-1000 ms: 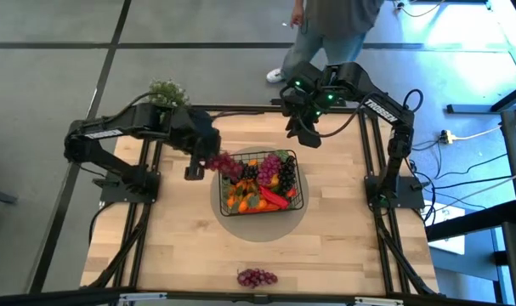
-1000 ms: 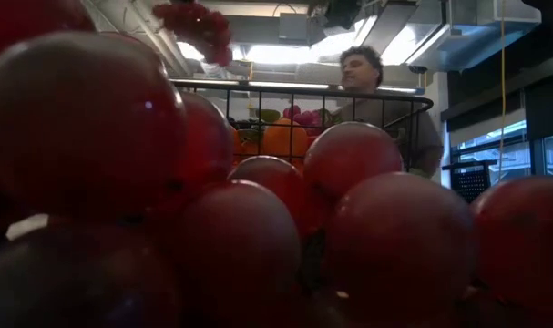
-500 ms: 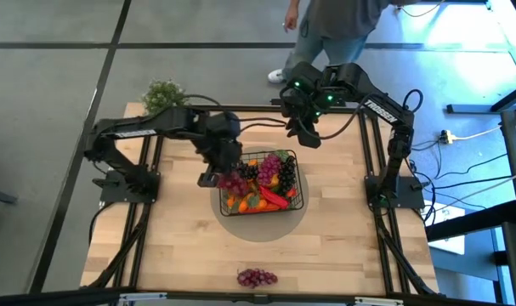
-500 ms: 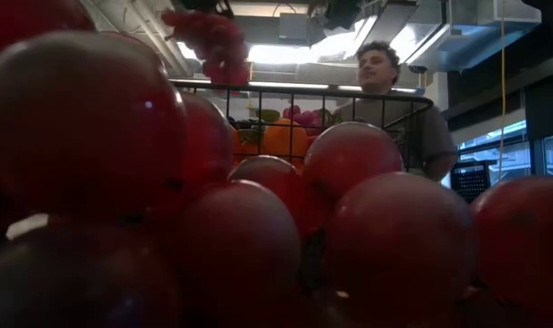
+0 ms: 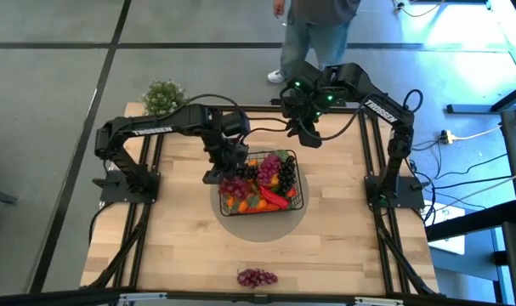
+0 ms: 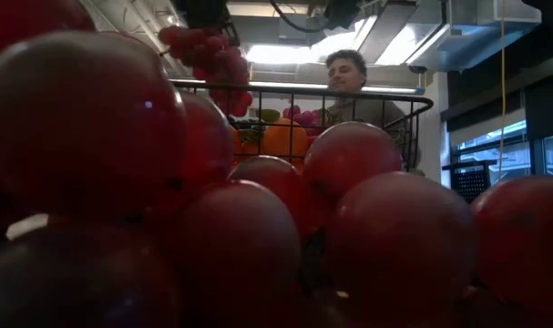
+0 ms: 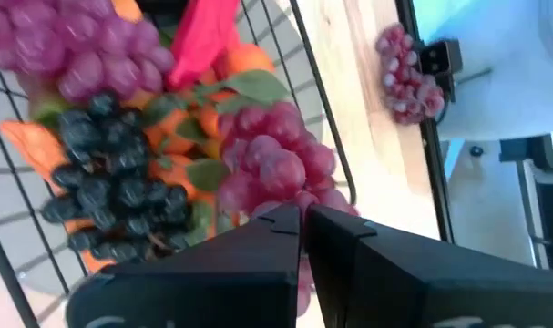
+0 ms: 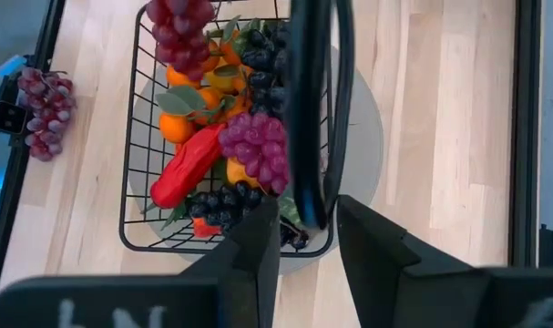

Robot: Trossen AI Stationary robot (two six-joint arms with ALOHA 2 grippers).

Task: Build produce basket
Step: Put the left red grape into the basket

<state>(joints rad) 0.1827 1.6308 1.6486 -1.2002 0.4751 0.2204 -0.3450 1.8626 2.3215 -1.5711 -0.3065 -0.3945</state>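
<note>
Now the basket (image 5: 259, 182) sits mid-tabletop on a grey round mat (image 5: 259, 228), already holding oranges, dark grapes, a red pepper (image 5: 275, 197) and pink grapes.

Left hand (image 5: 226, 174) is clamped on a red grape bunch (image 5: 235, 184), hanging over the basket's left rim.

Right hand (image 5: 304, 134) waits just beyond the basket's far edge, fingers narrowly apart, holding nothing.

Step in hand, as judged: lowering the bunch inside. Best to carry it fully past the wire rim before release, so no grapes drape over the edge.

Room: little free space left among the fruit.

Spare grape bunch (image 5: 257, 277) lies well apart at the tabletop's near edge (image 5: 181, 272).
</note>
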